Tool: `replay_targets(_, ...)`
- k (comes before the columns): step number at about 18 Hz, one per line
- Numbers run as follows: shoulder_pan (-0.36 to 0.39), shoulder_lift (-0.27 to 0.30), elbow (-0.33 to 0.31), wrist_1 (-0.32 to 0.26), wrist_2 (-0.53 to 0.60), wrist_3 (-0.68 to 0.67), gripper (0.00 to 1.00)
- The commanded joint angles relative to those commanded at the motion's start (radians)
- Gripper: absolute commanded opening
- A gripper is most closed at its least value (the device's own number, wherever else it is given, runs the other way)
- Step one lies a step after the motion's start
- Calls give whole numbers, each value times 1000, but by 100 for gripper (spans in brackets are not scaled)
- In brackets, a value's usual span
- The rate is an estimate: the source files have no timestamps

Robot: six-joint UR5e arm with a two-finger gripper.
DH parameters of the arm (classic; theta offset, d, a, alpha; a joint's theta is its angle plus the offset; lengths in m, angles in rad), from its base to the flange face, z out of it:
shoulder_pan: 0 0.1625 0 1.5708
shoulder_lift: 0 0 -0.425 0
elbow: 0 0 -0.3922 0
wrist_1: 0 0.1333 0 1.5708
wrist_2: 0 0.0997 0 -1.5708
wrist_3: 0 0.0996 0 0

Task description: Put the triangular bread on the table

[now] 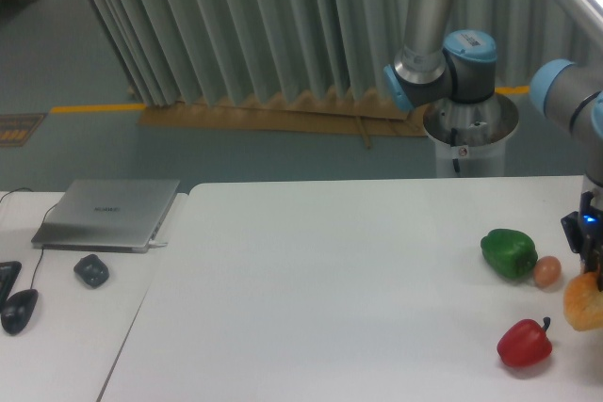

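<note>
A: Carrying, I'd say. The pincer sits at the far right edge of view with the triangular bread directly beneath it, apparently clamped in its grip, though the fingers are partly cropped.

B: Is the bread on the worktop yet?

A: No, the bread is still clear of it. It hangs under the pincer, just right of the red pepper. The small orange-brown ball and the green pepper lie to the pincer's left.

B: So what does the next move call for?

A: Probably lowering onto bare surface without nudging those three, then letting go and lifting straight up.

B: And the arm's pose?

A: The base stands behind the worktop; the upper link runs up out of view at top right, and the wrist drops nearly vertical at the right edge.
</note>
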Motion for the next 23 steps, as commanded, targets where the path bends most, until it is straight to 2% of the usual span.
replay_targets(3,-2,-11,-2,61,9,-2,30)
replay_targets(4,-2,-20,-2,80,43,-2,30)
replay_targets(6,-5,-43,9,86,74,0,30)
replay_targets(8,-6,-63,9,126,80,-3,30)
replay_targets(12,-9,-64,3,131,80,-5,32)
replay_targets(18,-71,-77,-5,129,95,-54,32)
replay_targets(19,-74,-75,-15,132,133,-46,48)
replay_targets(20,-74,-77,-17,134,144,-38,89)
replay_targets(21,-74,-77,-17,135,146,-37,100)
replay_targets(23,-74,-77,-17,135,146,-37,100)
